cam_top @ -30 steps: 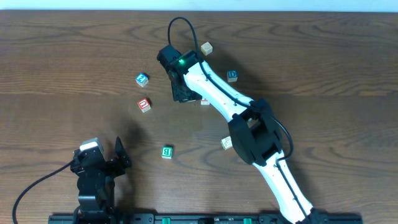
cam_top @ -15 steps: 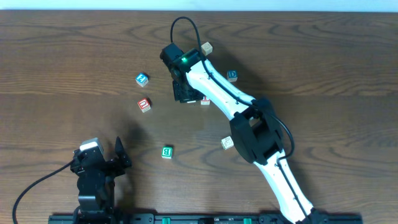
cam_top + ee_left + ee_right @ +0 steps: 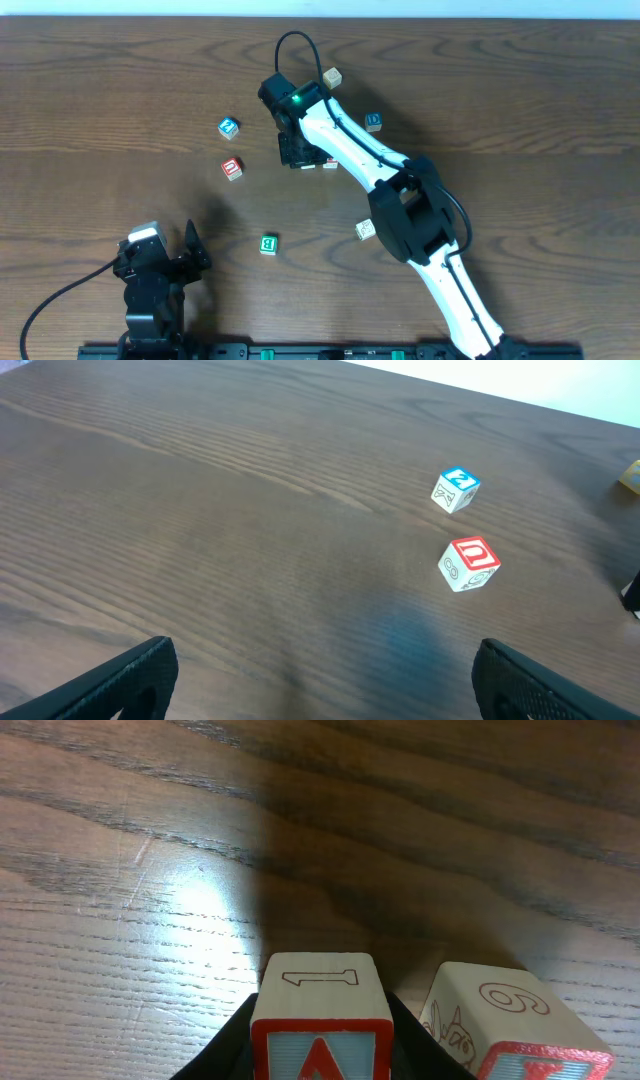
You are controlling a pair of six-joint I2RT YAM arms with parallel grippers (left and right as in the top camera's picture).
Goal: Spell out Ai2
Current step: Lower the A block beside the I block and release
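My right gripper (image 3: 297, 152) is shut on a red-framed A block (image 3: 320, 1020), seen close in the right wrist view, low over the table. A second red-framed block (image 3: 500, 1025) lies just to its right; its edge shows overhead (image 3: 330, 163). A blue 2 block (image 3: 229, 127) and a red U block (image 3: 232, 168) lie left of the gripper, and both show in the left wrist view (image 3: 456, 490) (image 3: 470, 563). My left gripper (image 3: 320, 680) is open and empty near the front left.
A tan block (image 3: 332, 76) and a blue block (image 3: 373, 122) lie at the back. A green B block (image 3: 268, 244) and a cream block (image 3: 364, 230) lie nearer the front. The right arm (image 3: 400, 210) spans the middle.
The right gripper has shifted slightly to the right and forward with the A block in it. The left arm has not moved.
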